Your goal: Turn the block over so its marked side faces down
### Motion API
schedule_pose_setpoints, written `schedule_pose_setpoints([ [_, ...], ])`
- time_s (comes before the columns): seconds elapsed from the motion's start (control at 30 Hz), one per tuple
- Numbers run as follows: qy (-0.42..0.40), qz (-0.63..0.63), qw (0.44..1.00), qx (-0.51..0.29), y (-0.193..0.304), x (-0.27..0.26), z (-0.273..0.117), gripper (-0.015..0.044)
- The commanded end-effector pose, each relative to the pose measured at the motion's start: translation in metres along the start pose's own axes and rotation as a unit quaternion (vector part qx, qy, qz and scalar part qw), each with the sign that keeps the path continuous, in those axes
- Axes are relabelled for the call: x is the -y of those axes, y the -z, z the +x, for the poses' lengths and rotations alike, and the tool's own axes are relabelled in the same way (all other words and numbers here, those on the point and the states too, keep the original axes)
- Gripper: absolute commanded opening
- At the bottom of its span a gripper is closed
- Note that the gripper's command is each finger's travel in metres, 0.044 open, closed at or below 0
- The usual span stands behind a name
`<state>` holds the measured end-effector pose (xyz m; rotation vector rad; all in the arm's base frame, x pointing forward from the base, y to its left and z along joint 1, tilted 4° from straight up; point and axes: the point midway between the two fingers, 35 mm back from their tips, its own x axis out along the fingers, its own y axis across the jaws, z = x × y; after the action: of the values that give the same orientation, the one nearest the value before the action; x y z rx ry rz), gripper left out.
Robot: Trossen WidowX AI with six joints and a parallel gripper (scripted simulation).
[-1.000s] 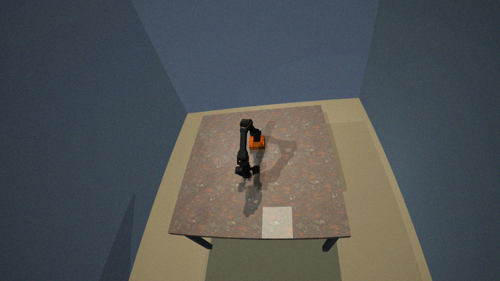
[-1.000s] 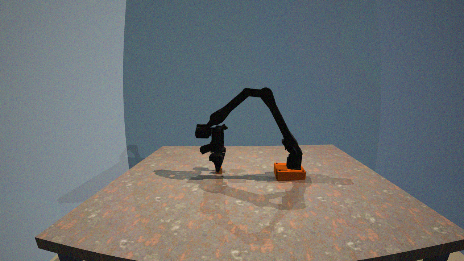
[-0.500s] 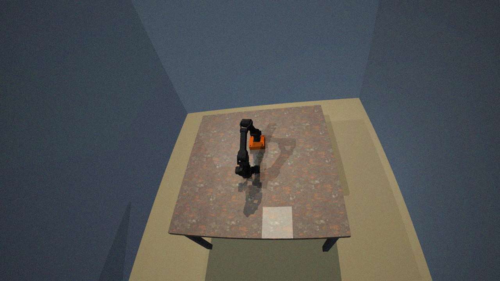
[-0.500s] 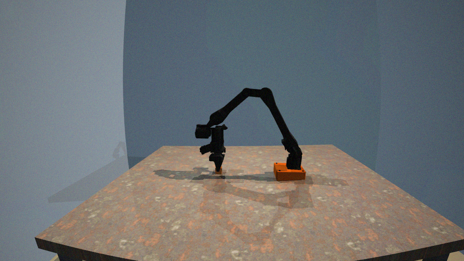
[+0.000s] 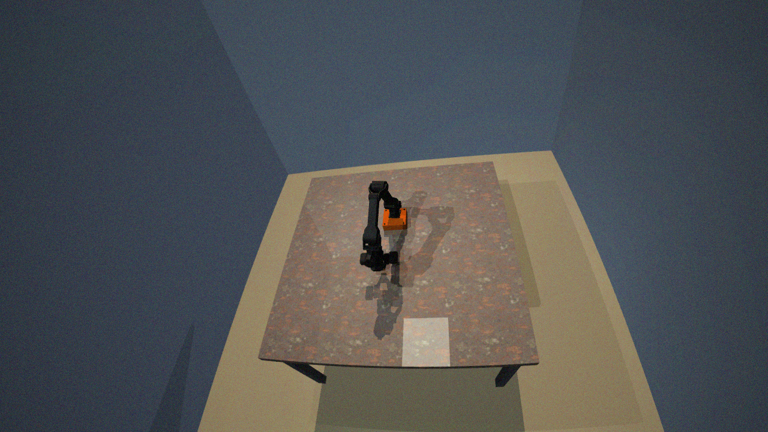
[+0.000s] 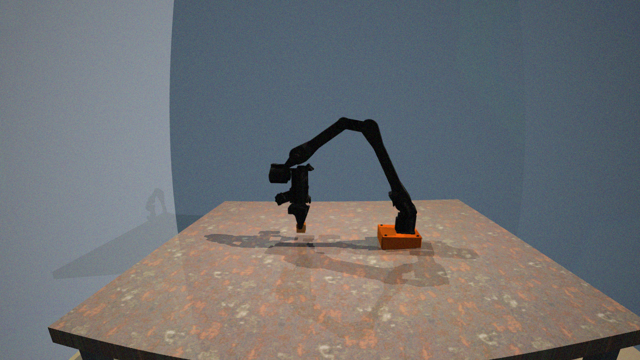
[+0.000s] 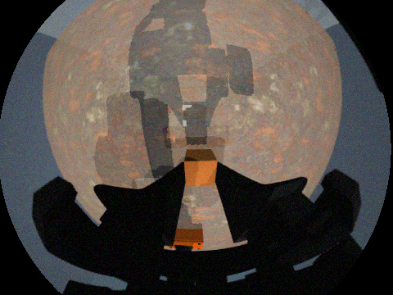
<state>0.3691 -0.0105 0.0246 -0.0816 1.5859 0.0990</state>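
The block (image 6: 302,229) (image 7: 201,174) is small and orange. In the wrist view it shows a bright orange upper face and a darker brown side. My gripper (image 6: 301,226) (image 7: 199,165) points down and is shut on the block, one finger on each side. The block hangs a little above the table (image 5: 472,279) (image 6: 402,313), with a gap between it and its shadow. In the top view the arm hides the block. I cannot tell which face is the marked one.
The arm's orange base (image 5: 394,219) (image 6: 399,238) (image 7: 189,237) stands on the table, to the right of the gripper in the exterior view. A pale bright patch (image 5: 425,342) lies at the table's front edge. Arm shadows cross the table around the block.
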Motion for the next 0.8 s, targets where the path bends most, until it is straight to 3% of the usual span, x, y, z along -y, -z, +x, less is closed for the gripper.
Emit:
schedule_pose_setpoints([
  [0.0, 0.001, 0.003, 1.000, 0.003, 0.000, 0.001, -0.003, 0.0000],
  [0.77, 0.000, 0.005, 0.984, 0.176, 0.000, 0.001, 0.008, 0.0000],
])
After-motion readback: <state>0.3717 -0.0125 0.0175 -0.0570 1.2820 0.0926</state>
